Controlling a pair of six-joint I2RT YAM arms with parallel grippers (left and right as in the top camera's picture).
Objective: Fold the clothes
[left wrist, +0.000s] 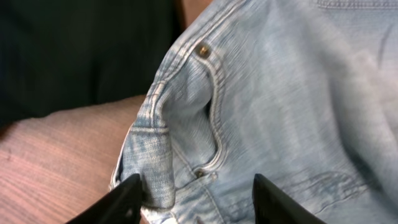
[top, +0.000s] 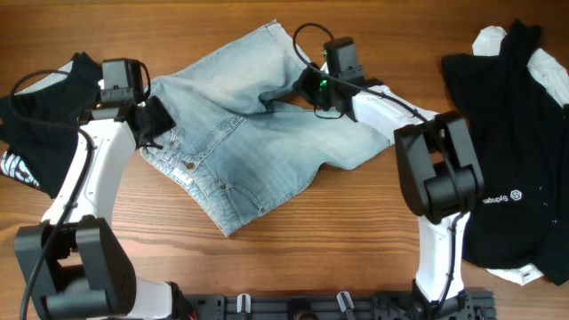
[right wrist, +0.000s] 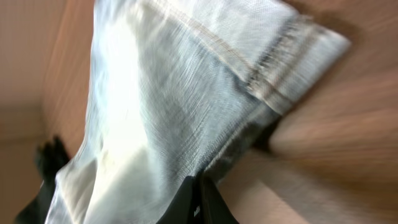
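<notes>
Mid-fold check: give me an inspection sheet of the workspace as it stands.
Surface: wooden table, grain visible.
Job's things: denim shorts spread mid-table, one part pinched up; black garment at left; black-and-white pile at right.
Clutter: nothing seen.
Grippers: left gripper open over the shorts; right gripper shut on the denim.
Cables: black cable loops above the right wrist.
Surroundings: nothing seen.
</notes>
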